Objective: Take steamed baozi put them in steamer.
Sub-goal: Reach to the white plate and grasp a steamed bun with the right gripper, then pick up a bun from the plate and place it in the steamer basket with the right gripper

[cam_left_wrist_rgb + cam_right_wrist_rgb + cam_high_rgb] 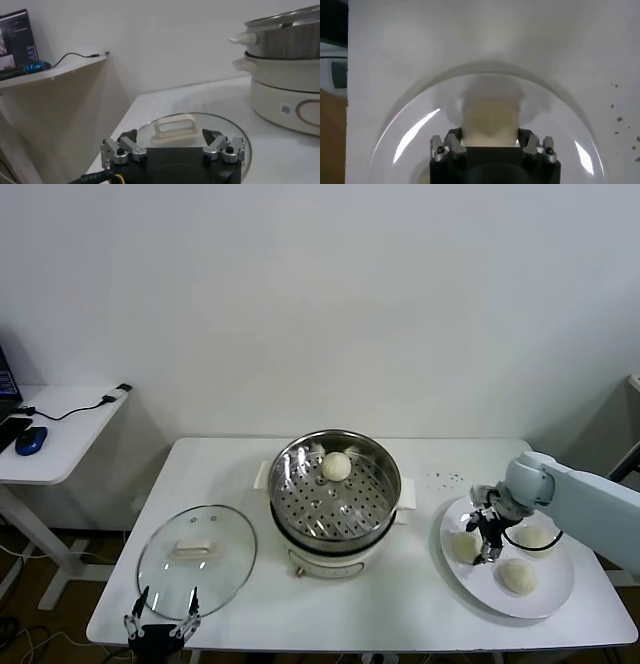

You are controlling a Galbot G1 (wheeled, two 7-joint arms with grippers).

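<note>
The steamer (372, 464) stands mid-table with one steamed baozi (337, 466) on its perforated tray. On the white plate (555, 594) at the right lie three more baozi. My right gripper (484, 549) is down over the leftmost one (463, 546). In the right wrist view that baozi (490, 112) fills the gap of the right gripper (489, 134), with a finger at each side, and it still rests on the plate (420, 115). The other two (518, 576) (534, 538) lie free. My left gripper (162, 624) hangs open at the table's front left corner.
The round glass lid (197, 546) lies flat left of the steamer, just beyond the left gripper (169, 135). Dark specks (445, 478) dot the table behind the plate. A side desk with a blue mouse (30, 440) stands far left.
</note>
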